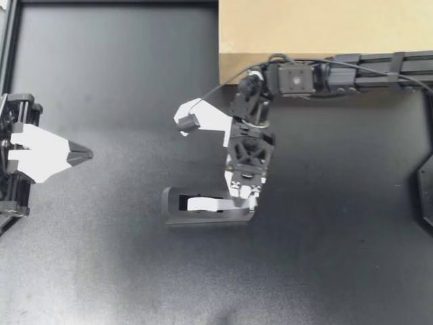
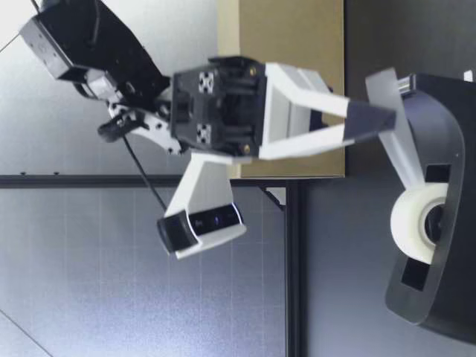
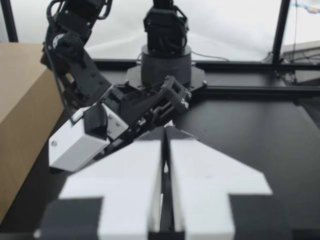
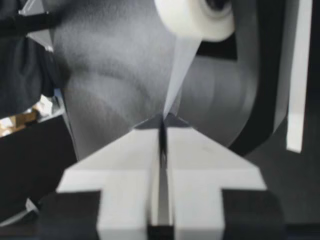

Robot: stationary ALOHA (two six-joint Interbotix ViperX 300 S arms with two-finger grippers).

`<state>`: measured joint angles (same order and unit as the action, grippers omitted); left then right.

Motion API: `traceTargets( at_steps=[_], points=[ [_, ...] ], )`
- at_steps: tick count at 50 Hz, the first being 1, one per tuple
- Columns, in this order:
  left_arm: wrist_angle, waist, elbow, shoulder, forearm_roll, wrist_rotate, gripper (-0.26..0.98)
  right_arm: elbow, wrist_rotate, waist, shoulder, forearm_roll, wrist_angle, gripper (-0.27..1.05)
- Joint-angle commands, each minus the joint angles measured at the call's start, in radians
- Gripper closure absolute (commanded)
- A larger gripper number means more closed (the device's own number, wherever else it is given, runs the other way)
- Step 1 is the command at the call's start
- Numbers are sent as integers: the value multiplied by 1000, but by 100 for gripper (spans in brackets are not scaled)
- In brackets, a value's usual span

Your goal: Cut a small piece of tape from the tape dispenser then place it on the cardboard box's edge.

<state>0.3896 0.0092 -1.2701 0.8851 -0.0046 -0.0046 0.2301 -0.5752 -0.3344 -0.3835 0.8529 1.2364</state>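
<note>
The black tape dispenser point(image 1: 203, 208) lies mid-table with its white tape roll point(image 2: 416, 222) on its hub. My right gripper point(image 1: 252, 202) points down at the dispenser's right end. It is shut on the free strip of tape point(image 4: 181, 62), which runs taut from the roll point(image 4: 195, 17) to the fingertips point(image 4: 150, 131). In the low view the same gripper point(image 2: 388, 117) pinches the strip point(image 2: 398, 145) just above the dispenser point(image 2: 450, 149). My left gripper point(image 1: 86, 156) is shut and empty at the table's left edge, far from the dispenser. The cardboard box point(image 1: 318, 27) sits at the back.
The right arm's white wrist camera point(image 1: 188, 122) juts out to the left of its gripper. The box's front edge point(image 1: 230, 64) lies just behind the right arm. The right arm's base point(image 3: 165, 60) stands ahead of my left gripper point(image 3: 165, 131), with the box point(image 3: 20, 115) beside it.
</note>
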Motion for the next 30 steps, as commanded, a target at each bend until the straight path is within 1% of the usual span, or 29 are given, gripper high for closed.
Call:
traceTargets(
  at_steps=[1, 14, 30],
  points=[
    [9, 3, 18, -5, -2, 0, 82, 12, -2, -3, 72, 2, -2, 83],
    [9, 3, 18, -5, -2, -2, 82, 97, 0, -25, 129, 2, -29, 83],
    [9, 3, 21, -6, -2, -2, 82, 167, -8, -48, 163, 2, -61, 83]
  ],
)
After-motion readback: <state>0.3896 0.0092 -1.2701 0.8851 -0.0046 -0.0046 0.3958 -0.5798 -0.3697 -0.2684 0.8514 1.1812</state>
